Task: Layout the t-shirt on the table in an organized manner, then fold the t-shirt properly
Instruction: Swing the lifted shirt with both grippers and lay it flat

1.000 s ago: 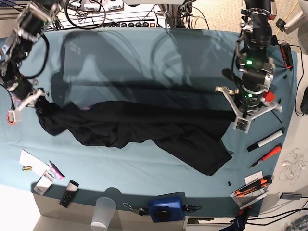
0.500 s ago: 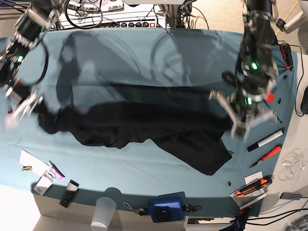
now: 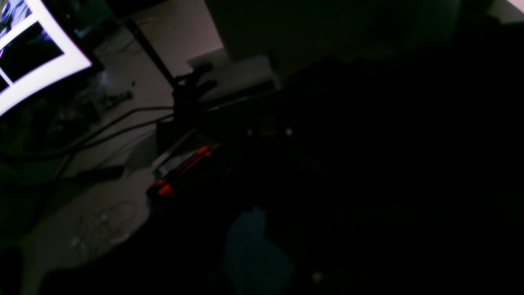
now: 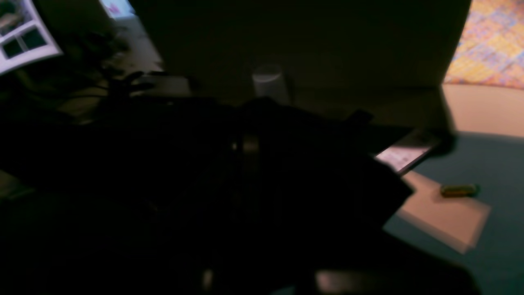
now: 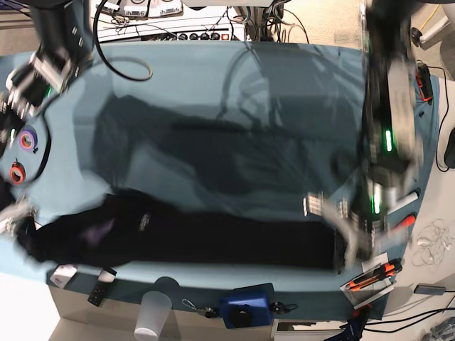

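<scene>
Both grippers, left and right, are blurred but clamped on opposite ends of the black t-shirt, stretched along the teal table's near edge. Wrist views are almost black.

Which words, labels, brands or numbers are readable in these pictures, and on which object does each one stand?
No text is readable.
t-shirt: a small pale mark and a purple patch, both motion-blurred.
Bright screen: only blurred panels.
White paper on the table: no print can be made out.
Blue box at the near edge: no visible label.
</scene>
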Available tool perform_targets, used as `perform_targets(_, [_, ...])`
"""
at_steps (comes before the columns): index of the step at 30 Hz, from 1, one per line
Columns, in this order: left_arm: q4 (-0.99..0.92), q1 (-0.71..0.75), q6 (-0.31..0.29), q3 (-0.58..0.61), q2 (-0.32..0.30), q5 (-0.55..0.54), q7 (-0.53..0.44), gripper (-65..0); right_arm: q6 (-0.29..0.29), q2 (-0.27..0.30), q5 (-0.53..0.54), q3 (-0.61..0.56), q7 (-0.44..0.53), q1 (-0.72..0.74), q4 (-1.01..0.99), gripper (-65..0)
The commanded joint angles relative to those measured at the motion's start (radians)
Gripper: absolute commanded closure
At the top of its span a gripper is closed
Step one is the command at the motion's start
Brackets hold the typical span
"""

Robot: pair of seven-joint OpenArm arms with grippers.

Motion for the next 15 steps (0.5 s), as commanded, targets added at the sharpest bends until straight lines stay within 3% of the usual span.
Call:
perform_targets(1, [-0.027, -0.055, 0.010, -0.006, -0.008, 0.002, -0.025, 0.0, -0.002, 0.019, -0.023, -0.031, 0.054, 0.048, 0.005, 0.0])
perform_targets(3, [-0.122, -0.119, 0.010, -0.006, -0.008, -0.006, -0.023, 0.0, -0.002, 0.026, -0.109, -0.100, 0.086, 0.093, -0.037, 0.0])
perform_targets(7, [-0.260, -0.225, 0.011, -0.007, -0.008, -0.006, -0.019, 0.0, -0.002, 0.040, -0.134, -0.196, 0.143, 0.197, -0.174, 0.0])
perform_targets(15, [-0.285, -0.404, 0.011, -0.007, -0.022, 0.001, 0.003, 0.0, -0.040, 0.051, -0.130, -0.205, 0.143, 0.441, -0.334, 0.0])
